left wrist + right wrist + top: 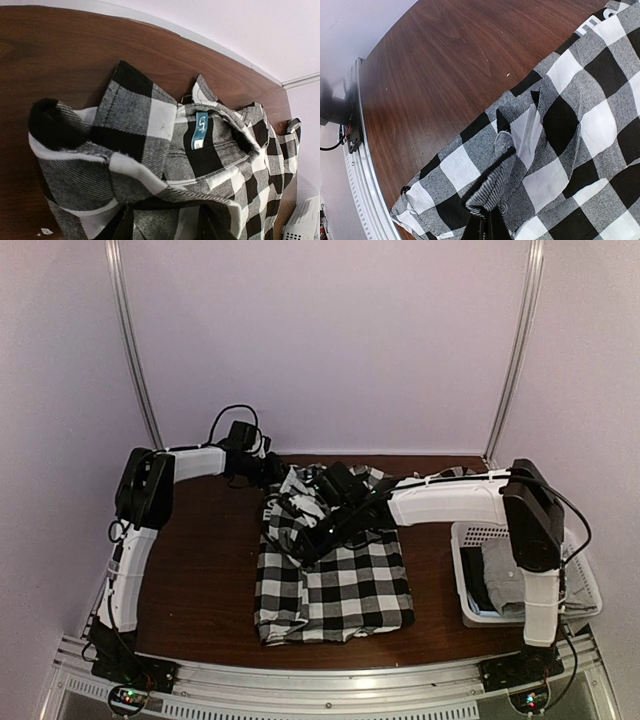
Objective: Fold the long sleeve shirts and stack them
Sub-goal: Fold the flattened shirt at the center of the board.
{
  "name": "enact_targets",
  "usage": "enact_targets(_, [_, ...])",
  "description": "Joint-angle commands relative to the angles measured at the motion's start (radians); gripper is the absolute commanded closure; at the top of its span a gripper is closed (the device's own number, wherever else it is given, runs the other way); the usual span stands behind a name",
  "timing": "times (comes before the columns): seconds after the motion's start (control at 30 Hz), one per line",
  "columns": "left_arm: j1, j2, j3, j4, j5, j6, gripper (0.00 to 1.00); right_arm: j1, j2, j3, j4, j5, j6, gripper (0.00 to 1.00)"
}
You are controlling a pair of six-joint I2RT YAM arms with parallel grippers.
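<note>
Right gripper (485,226) tight on checked shirt (563,118)

a robot lab's test cell, not a home. the dark wooden table (200,580) stands in a bare booth, with plain pale walls (330,340) behind and beside it and thin metal posts (133,350) rising at its far corners. along its near edge an aluminium rail (330,687) carries two white robot arms (130,560), small lit circuit boards (125,700) and black cables (228,415).
</note>
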Motion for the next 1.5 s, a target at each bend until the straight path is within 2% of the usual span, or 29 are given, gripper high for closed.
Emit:
enact_targets(0.0, [0.02,0.009,0.047,0.012,-0.02,0.023,0.53,0.018,0.028,0.037,-0.021,0.0,-0.016,1.0])
enact_targets(0.37, [0.038,-0.001,0.083,-0.024,-0.037,0.054,0.5,0.04,0.059,0.042,-0.024,0.001,-0.01,1.0])
enact_targets(0.73, [0.059,-0.11,-0.042,-0.013,-0.096,0.095,0.39,0.055,0.079,0.049,-0.044,-0.002,-0.026,0.97])
enact_targets(1.0, [0.071,-0.153,-0.074,-0.014,-0.105,0.11,0.39,0.072,0.08,0.054,-0.046,-0.01,-0.029,0.96])
enact_targets(1.13, [0.071,-0.181,-0.112,-0.013,-0.114,0.112,0.39,0.078,0.085,0.047,-0.053,-0.015,-0.037,0.88])
enact_targets(1.33, [0.071,-0.251,-0.182,-0.013,-0.128,0.13,0.36,0.082,0.057,0.039,-0.056,-0.048,-0.044,0.66])
enact_targets(1.47, [0.071,-0.308,-0.253,0.0,-0.089,0.135,0.36,0.08,0.017,0.041,-0.052,-0.069,-0.051,0.52])
